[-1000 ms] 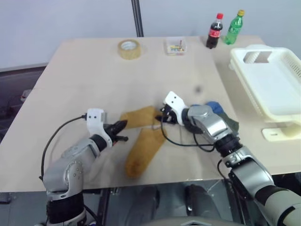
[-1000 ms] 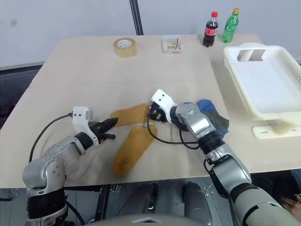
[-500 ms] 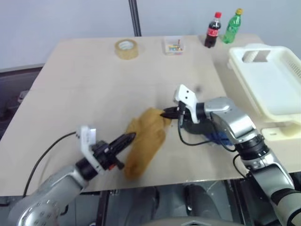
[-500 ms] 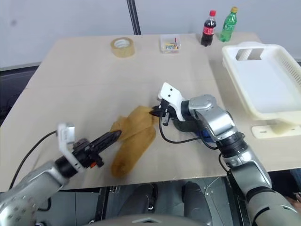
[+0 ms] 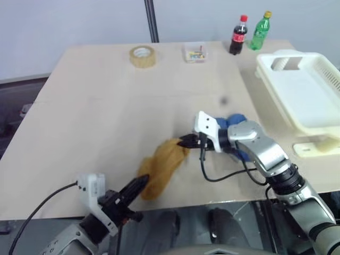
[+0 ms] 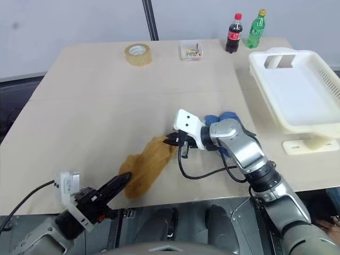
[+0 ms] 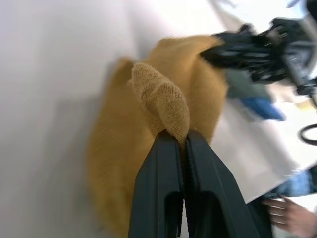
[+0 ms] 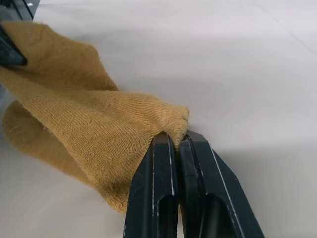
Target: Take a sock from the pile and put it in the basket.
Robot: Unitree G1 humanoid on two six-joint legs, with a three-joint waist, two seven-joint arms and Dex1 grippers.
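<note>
On the tabletop (image 5: pixel 106 106), white basket (image 5: pixel 313 101) sitting empty at the right edge, blue and grey-green pile (image 6: pixel 226 118) lying behind the right arm, mustard sock (image 5: pixel 162 166) stretching between both grippers, right fingers (image 8: pixel 168 148) pinching one end, left fingers (image 7: pixel 173 148) pinching the other.

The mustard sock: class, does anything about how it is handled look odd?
Yes. Both grippers are shut on the mustard sock at once: the right gripper pinches one end, the left gripper the other, so it hangs bunched between them, far from the basket.
</note>
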